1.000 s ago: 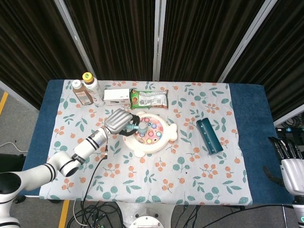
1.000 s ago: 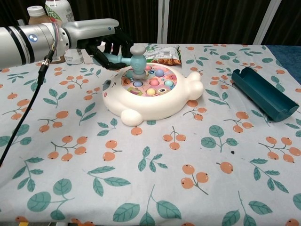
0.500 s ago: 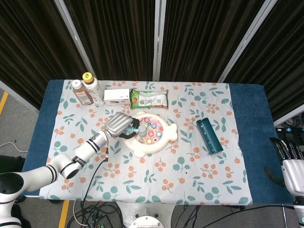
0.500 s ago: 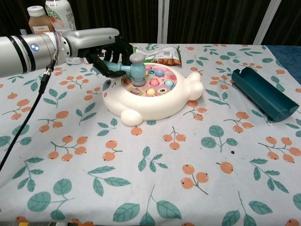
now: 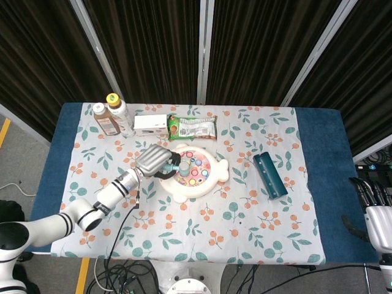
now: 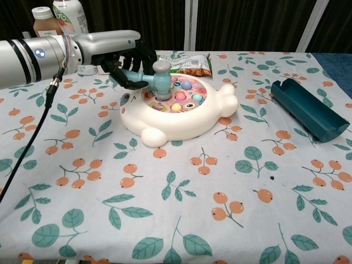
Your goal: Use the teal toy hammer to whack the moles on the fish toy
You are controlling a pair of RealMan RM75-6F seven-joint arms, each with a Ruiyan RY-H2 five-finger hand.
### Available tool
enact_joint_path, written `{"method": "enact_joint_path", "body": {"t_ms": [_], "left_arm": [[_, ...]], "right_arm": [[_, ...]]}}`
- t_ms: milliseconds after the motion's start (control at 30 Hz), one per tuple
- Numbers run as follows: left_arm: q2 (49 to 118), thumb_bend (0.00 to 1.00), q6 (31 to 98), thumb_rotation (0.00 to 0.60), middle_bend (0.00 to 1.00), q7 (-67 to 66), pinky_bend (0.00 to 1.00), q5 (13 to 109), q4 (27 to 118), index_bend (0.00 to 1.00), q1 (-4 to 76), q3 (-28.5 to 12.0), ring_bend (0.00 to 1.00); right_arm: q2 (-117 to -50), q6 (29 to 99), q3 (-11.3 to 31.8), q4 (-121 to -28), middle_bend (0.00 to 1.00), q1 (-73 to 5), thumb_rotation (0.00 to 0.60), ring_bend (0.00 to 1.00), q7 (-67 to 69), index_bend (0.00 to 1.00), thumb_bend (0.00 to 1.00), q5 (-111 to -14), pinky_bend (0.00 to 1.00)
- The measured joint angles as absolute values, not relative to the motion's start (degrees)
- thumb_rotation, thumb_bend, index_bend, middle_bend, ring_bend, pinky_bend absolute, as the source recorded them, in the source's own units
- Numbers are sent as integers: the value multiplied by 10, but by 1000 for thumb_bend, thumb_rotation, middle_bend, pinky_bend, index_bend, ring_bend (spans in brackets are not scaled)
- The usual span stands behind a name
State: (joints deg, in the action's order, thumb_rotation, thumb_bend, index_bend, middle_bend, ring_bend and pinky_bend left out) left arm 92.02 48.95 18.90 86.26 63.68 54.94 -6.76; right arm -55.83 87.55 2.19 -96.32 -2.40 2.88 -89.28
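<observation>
The white fish toy [image 6: 181,118] [image 5: 211,177] lies mid-table with coloured moles [image 6: 186,97] on its round top. My left hand [image 6: 124,63] [image 5: 153,160] holds the teal toy hammer [image 6: 159,77] [image 5: 182,166] by its handle, just left of the toy. The hammer's grey-capped head stands upright on the left part of the mole field, touching or nearly touching a mole. My right hand [image 5: 375,211] hangs off the table's right edge in the head view, fingers apart, holding nothing.
A dark teal trough-shaped holder [image 6: 307,109] [image 5: 270,175] lies right of the toy. Along the back edge stand two bottles [image 5: 113,116], a white box [image 5: 150,124] and a green snack bag [image 5: 192,128]. A black cable [image 6: 33,126] trails from the left arm.
The left hand dropped the hammer head onto the left moles, then shifted a touch right. The right hand stayed put.
</observation>
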Motion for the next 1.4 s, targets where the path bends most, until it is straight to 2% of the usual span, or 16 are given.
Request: {"method": "enact_joint_path", "body": {"t_ms": [500, 667, 833, 1167, 1400], "left_arm": [[884, 595, 523, 600, 688, 197, 747, 850, 672, 677, 531, -75, 598], [883, 595, 559, 600, 678, 213, 693, 845, 662, 676, 501, -70, 591], [893, 592, 594, 600, 657, 236, 677, 843, 620, 664, 458, -51, 572], [954, 529, 580, 600, 629, 264, 607, 860, 496, 641, 430, -7, 542], [973, 458, 568, 600, 541, 281, 559, 878, 457, 561, 426, 9, 445]], "right_arm": [[-559, 880, 23, -958, 117, -22, 600, 0, 37, 10, 212, -896, 0], [-558, 876, 24, -957, 117, -24, 600, 0, 39, 10, 212, -896, 0], [-562, 870, 23, -955, 116, -27, 600, 0, 41, 9, 212, -897, 0], [-562, 874, 22, -963, 117, -26, 600, 0, 32, 10, 211, -902, 0], [-562, 879, 20, -967, 117, -21, 600, 0, 27, 10, 211, -903, 0]]}}
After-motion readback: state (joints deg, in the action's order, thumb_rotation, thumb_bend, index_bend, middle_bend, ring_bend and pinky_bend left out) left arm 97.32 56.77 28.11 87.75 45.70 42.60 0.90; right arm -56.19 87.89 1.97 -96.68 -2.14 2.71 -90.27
